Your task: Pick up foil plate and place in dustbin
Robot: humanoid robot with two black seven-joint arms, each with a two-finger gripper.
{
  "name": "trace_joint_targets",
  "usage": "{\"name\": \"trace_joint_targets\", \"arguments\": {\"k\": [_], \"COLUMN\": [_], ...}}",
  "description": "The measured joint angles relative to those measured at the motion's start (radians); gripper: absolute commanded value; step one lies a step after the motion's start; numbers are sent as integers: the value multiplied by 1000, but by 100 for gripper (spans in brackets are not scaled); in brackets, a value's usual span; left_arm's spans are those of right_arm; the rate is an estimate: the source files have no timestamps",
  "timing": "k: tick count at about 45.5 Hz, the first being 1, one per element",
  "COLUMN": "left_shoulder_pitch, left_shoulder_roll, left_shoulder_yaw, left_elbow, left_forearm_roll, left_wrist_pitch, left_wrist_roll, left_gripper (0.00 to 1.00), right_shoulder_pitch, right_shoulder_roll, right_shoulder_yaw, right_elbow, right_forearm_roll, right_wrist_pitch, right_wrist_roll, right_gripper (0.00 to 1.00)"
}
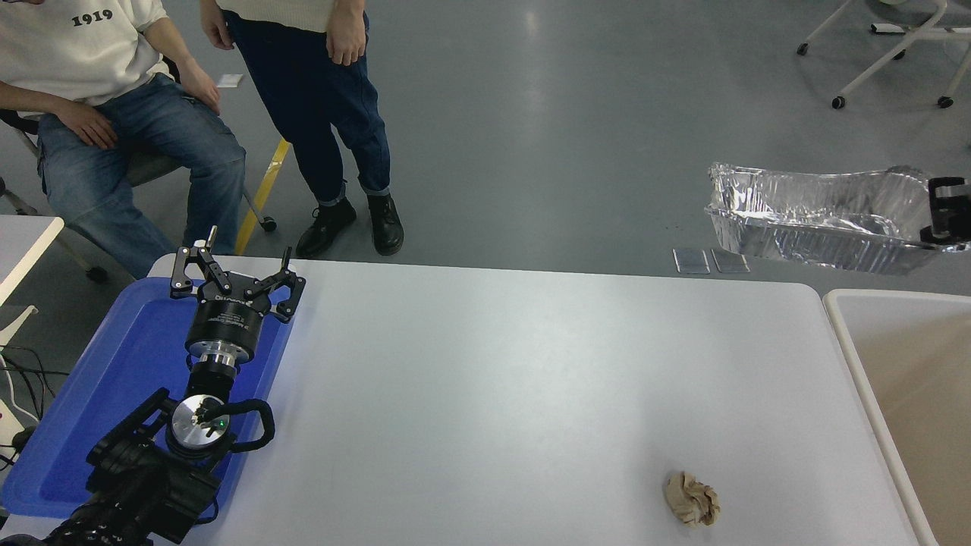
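The foil plate (819, 220) is a crinkled silver tray held in the air beyond the table's far right corner, above and to the left of the dustbin. My right gripper (944, 220) is at the picture's right edge, shut on the plate's right rim; only its fingers show. The dustbin (850, 345) with its cream-white rim and beige inside stands against the table's right end. My left gripper (235, 277) is parked, open and empty, over the blue tray at the lower left.
A flat blue tray (114, 387) lies at the table's left end. A crumpled brown paper ball (691, 497) lies near the front right. Two people (311, 83) are at the far left, one seated, one standing. A wheeled chair base (887, 45) is far right.
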Motion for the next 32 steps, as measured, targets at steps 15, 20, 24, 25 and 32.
{"name": "trace_joint_targets", "arguments": {"k": [15, 20, 24, 25, 32], "left_shoulder_pitch": [0, 0, 0, 0, 0], "left_shoulder_roll": [0, 0, 0, 0, 1], "left_shoulder_yaw": [0, 0, 0, 0, 0], "left_elbow": [0, 0, 0, 0, 0], "left_forearm_roll": [0, 0, 0, 0, 0], "left_wrist_pitch": [0, 0, 0, 0, 0], "left_wrist_roll": [0, 0, 0, 0, 0], "left_gripper": [100, 100, 100, 100, 100], "right_shoulder_pitch": [11, 13, 13, 13, 7], "right_shoulder_roll": [-150, -207, -255, -269, -340], "right_shoulder_yaw": [-103, -142, -172, -182, -226], "right_elbow": [-81, -124, -169, -185, -276], "right_forearm_roll": [-17, -19, -23, -24, -28], "right_wrist_pitch": [0, -1, 1, 1, 5], "right_wrist_roll": [-90, -110, -121, -123, -133], "right_gripper": [0, 0, 0, 0, 0]}}
